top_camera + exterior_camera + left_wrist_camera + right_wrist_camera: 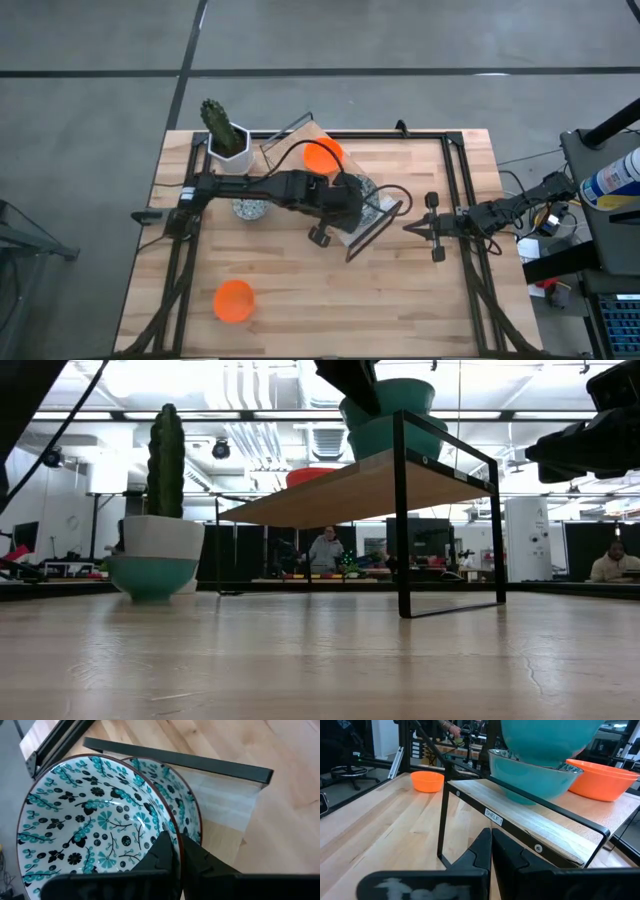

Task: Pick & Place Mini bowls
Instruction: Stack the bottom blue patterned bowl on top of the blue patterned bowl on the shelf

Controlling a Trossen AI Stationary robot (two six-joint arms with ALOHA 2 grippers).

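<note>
A white mini bowl with a blue-green floral pattern [95, 820] is in my left gripper [179, 845], which is shut on it over the small black-framed shelf [385, 215] at mid-table. Right under it a second floral bowl [182, 795] sits on the shelf board, with an orange bowl [322, 155] behind it. A third floral bowl [250, 208] and another orange bowl [234, 300] rest on the table. My right gripper [420, 228] waits shut at the table's right, level, touching nothing. My left gripper pinches the floral bowl's rim [172, 832], one finger inside the bowl and one outside. The fingers slant down from the table's left side. The bowl hangs low over the second floral bowl [535, 775], its base sunk into it; whether they touch I cannot tell.
A white pot with a green cactus [225, 140] stands at the table's far left corner. A black frame [455, 170] runs along the table's edges. Bare wood lies along the near side of the table [350, 300].
</note>
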